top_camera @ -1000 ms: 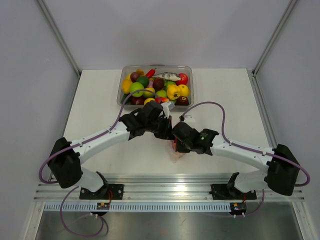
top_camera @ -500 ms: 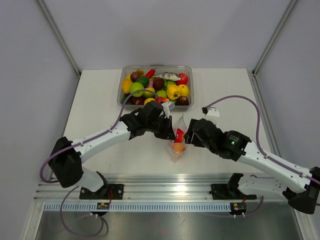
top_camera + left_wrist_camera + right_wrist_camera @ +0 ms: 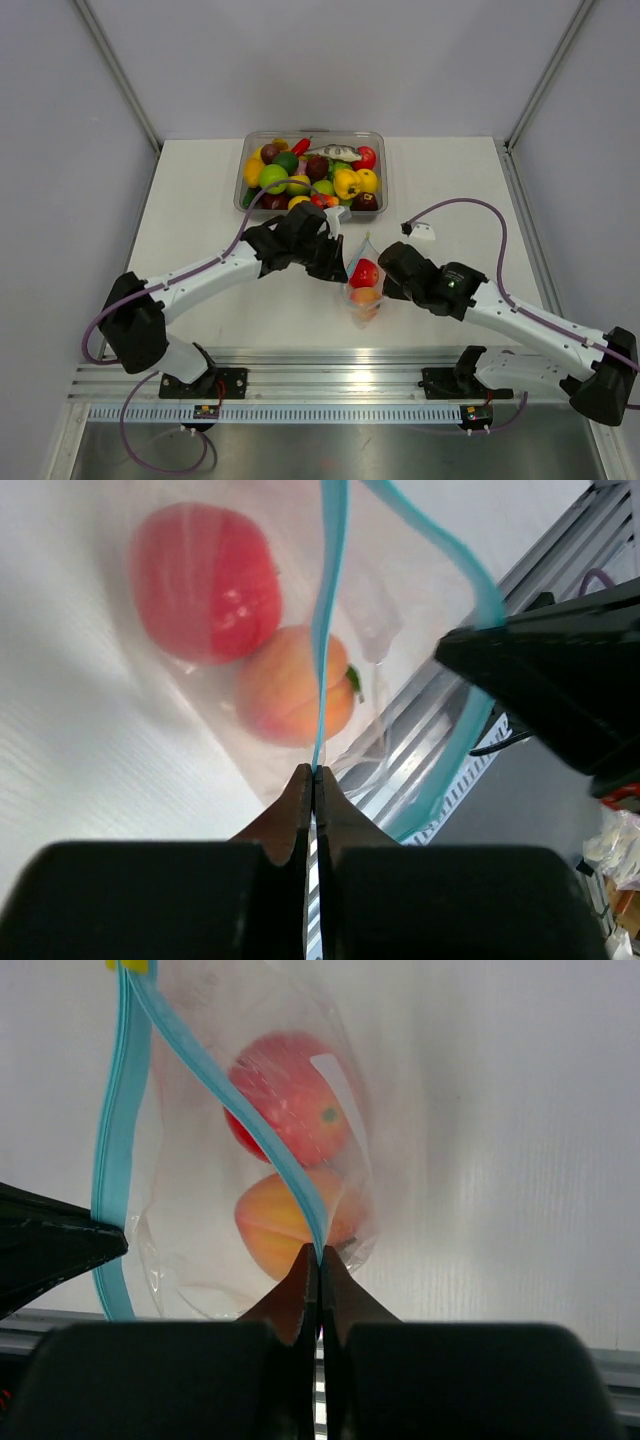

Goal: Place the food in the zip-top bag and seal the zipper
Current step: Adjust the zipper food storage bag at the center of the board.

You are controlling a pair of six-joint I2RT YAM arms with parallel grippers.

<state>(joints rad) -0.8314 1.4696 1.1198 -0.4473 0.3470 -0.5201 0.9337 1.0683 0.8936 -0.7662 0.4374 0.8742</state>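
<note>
Near the front middle of the counter [image 3: 200,220], between the two arms, the zip-top bag [image 3: 362,312] hangs from its top edge with its lower end down at the counter. Two pieces of food sit inside it: a red fruit [image 3: 364,273] above and an orange fruit [image 3: 365,297] just below, touching each other. The left gripper [image 3: 338,262] has its jaws pressed together on the teal-blue zipper [image 3: 328,630], pinching one strip of it; that strip runs straight away from the jaws in the left wrist view. The right gripper [image 3: 386,276] is also clamped tight, its jaws pinching the other strip of the zipper on the opposite side of the mouth. The two strips stand apart between the grippers, so the mouth gapes open and the seal is not pressed together. A small yellow mark shows at the far end of the zipper in the right wrist view. Toward the back of the counter, well apart from the bag, a clear tub [image 3: 383,175] is heaped with more toy food, among it a green apple [image 3: 273,177] at its left side.
</note>
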